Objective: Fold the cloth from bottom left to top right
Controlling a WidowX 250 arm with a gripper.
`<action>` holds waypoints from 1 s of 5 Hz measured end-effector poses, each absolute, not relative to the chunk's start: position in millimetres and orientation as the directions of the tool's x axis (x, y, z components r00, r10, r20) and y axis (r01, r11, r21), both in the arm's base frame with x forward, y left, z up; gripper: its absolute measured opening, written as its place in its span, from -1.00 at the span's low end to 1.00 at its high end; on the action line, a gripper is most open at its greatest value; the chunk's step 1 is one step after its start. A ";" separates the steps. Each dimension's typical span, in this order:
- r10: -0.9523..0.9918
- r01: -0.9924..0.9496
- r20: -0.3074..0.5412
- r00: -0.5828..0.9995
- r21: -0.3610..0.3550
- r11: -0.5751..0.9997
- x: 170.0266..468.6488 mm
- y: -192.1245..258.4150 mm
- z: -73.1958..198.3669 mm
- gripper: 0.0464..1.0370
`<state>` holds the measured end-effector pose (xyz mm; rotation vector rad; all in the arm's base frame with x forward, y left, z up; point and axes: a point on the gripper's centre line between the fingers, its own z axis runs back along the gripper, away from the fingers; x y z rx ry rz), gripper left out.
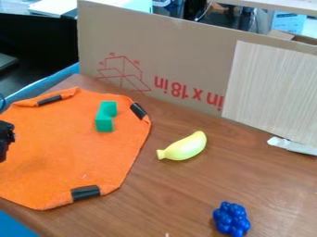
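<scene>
Gripper [5, 139] at left edge; open, but hold cannot be told. Orange cloth [68, 148] spread on tabletop [145, 199], left of toy banana [184, 147]. Risk: green block [105, 118] on cloth may obstruct fold, causing bulge.

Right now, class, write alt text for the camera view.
An orange fabric cloth with black strips near its edge lies spread on a brown wooden table, a green block on it and a black robot gripper at the view's left edge. Right of the cloth are a yellow toy banana and a blue knobbly toy.
</scene>
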<state>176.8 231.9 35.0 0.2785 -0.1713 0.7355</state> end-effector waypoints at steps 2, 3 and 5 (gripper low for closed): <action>0.717 -0.772 0.302 0.628 0.125 0.624 158.3 274.6 27.0 0.93; 0.745 -0.796 0.294 0.599 0.112 0.595 148.3 285.7 15.6 0.93; 0.745 -0.794 0.284 0.603 0.122 0.596 147.1 292.0 -1.6 0.88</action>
